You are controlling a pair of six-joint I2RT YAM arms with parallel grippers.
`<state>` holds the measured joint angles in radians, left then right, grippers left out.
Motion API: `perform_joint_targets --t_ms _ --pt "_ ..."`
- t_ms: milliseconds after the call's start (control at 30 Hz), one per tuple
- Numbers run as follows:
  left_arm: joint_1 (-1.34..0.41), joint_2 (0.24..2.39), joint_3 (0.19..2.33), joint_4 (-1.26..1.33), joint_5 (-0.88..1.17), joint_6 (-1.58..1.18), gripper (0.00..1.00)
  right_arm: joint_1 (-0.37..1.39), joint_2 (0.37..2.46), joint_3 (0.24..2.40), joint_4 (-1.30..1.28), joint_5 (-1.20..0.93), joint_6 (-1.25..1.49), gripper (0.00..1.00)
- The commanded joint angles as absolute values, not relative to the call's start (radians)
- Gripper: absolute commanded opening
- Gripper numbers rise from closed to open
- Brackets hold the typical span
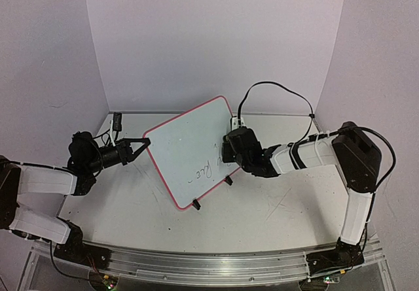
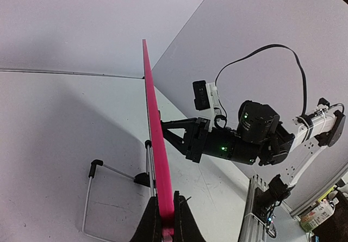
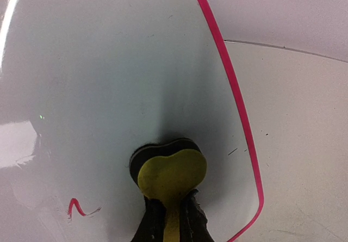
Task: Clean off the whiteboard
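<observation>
Two tools grip: left tool [image 2: 163, 216] the whiteboard [image 1: 186, 144] rim, right tool [image 3: 168, 220] a yellow eraser [image 3: 173, 174]. Mid-wipe, seemingly; next, sweep across the writing [image 1: 206, 171].

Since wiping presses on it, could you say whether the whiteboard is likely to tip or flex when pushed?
Probably stiff: the whiteboard edge looks straight. On thin feet it might tip; the left gripper pinching its frame should steady it.

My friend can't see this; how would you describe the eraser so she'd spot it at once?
Find the red-framed whiteboard propped up at centre. The right hand holds the eraser against its white face, near its edge. It is the only yellow thing: a small rounded pad.
</observation>
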<state>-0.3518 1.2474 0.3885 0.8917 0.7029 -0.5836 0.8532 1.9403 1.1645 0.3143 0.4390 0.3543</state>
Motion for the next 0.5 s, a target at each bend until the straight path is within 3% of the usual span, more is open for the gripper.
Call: perform_joint_targets --t_ms 0,467 --pt "-0.379 1.263 0.413 0.913 0.851 -0.528 0.00 0.892 1.910 1.224 0.311 0.283 0.300 0.00" --pt "-0.382 1.260 0.412 0.914 0.849 -0.528 0.00 0.957 1.934 1.336 0.252 0.292 0.268 0.00"
